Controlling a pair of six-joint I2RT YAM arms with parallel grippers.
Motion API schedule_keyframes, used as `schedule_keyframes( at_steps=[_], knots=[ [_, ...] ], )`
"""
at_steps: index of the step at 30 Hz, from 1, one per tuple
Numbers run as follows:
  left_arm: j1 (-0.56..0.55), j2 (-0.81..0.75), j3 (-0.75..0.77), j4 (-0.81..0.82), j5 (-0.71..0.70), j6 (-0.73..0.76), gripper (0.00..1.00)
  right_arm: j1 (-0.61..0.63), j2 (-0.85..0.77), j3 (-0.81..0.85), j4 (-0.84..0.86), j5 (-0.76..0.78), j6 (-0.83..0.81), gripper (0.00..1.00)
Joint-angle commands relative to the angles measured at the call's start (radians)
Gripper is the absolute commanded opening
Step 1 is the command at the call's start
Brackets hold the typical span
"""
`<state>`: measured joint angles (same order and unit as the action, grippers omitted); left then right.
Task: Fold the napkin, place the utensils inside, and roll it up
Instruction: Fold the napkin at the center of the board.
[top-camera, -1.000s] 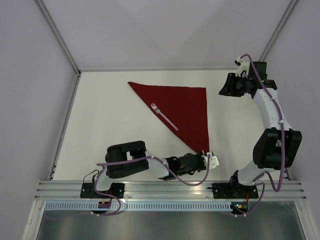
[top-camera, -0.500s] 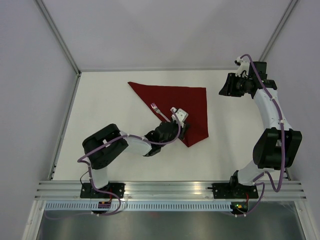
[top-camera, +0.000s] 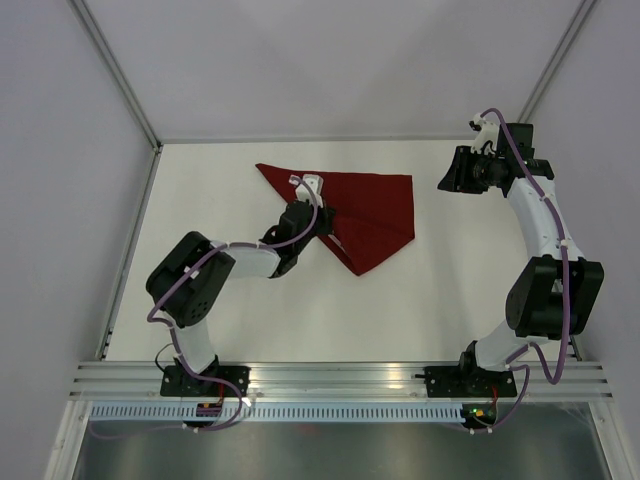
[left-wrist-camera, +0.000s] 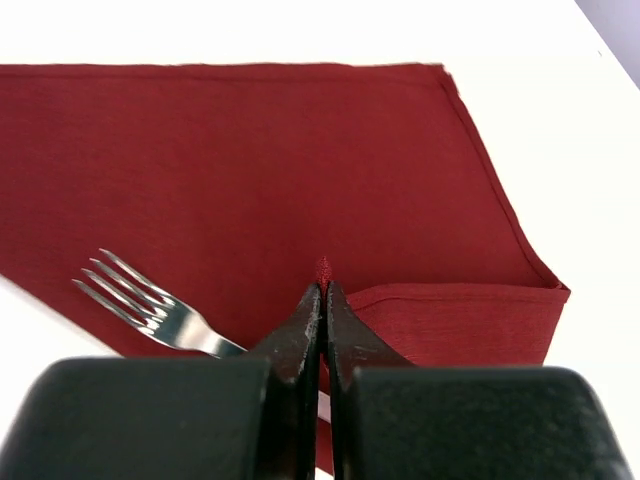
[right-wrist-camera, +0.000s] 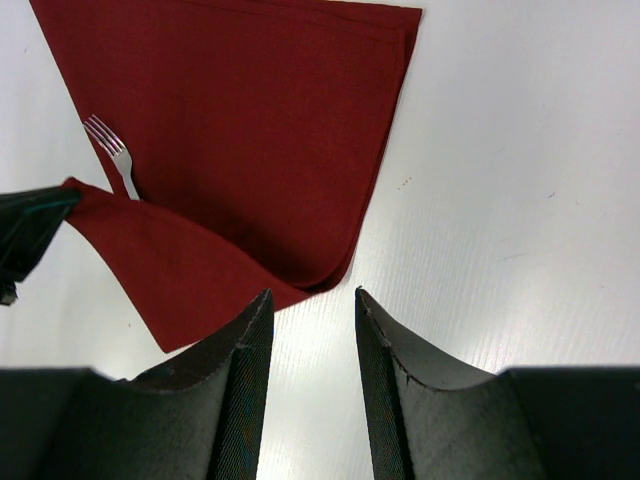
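The dark red napkin (top-camera: 378, 203) lies at the back middle of the table, folded to a triangle with one flap doubled back over itself. My left gripper (top-camera: 318, 206) is shut on the napkin's corner (left-wrist-camera: 323, 268) and holds it over the napkin's left part. The fork (left-wrist-camera: 135, 298) lies on the napkin. Its tines and part of its handle show, left of my fingers, and the rest of its handle is under the flap. The right wrist view shows the tines (right-wrist-camera: 108, 140) too. My right gripper (right-wrist-camera: 312, 295) is open and empty, raised above the table right of the napkin (right-wrist-camera: 250, 120).
White tabletop (top-camera: 230, 300) with a metal rail along its left edge (top-camera: 130, 250) and walls behind. The right arm (top-camera: 535, 230) stands along the right side. The left arm (top-camera: 200, 280) reaches across the near left of the table.
My left gripper has carried the napkin's near corner from the front of the table back and left, folding the flap over the fork's handle. The right arm has not moved.
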<state>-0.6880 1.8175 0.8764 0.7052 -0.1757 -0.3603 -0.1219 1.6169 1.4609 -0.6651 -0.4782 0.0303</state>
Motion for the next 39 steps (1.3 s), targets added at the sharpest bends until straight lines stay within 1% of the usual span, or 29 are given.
schedule_keyframes(
  at_steps=[1, 8, 23, 29, 32, 33, 35, 36, 39],
  knots=[
    [0.047, -0.001, 0.050, -0.012, 0.042, -0.065, 0.02, -0.004, 0.006, -0.004, 0.015, -0.022, 0.008, 0.44],
    [0.120, 0.035, 0.114, -0.049, 0.082, -0.072, 0.02, -0.002, 0.009, -0.005, 0.013, -0.023, 0.010, 0.44],
    [0.180, 0.088, 0.134, -0.073, 0.125, -0.124, 0.03, 0.001, 0.020, -0.005, 0.012, -0.020, 0.003, 0.44],
    [0.202, 0.103, 0.145, -0.093, 0.131, -0.146, 0.06, 0.001, 0.023, -0.005, 0.013, -0.017, 0.000, 0.44],
    [0.209, 0.109, 0.151, -0.099, 0.131, -0.150, 0.13, 0.001, 0.024, -0.005, 0.013, -0.016, 0.000, 0.44],
    [0.211, 0.109, 0.153, -0.104, 0.136, -0.151, 0.19, 0.001, 0.024, -0.005, 0.013, -0.016, 0.000, 0.44],
    [0.217, 0.112, 0.161, -0.108, 0.139, -0.154, 0.26, 0.001, 0.023, -0.005, 0.013, -0.017, 0.000, 0.44],
    [0.219, 0.112, 0.164, -0.118, 0.143, -0.155, 0.32, 0.001, 0.023, -0.005, 0.013, -0.017, 0.000, 0.44],
    [0.225, 0.114, 0.177, -0.134, 0.151, -0.155, 0.42, 0.002, 0.021, -0.005, 0.013, -0.017, 0.000, 0.44]
  ],
)
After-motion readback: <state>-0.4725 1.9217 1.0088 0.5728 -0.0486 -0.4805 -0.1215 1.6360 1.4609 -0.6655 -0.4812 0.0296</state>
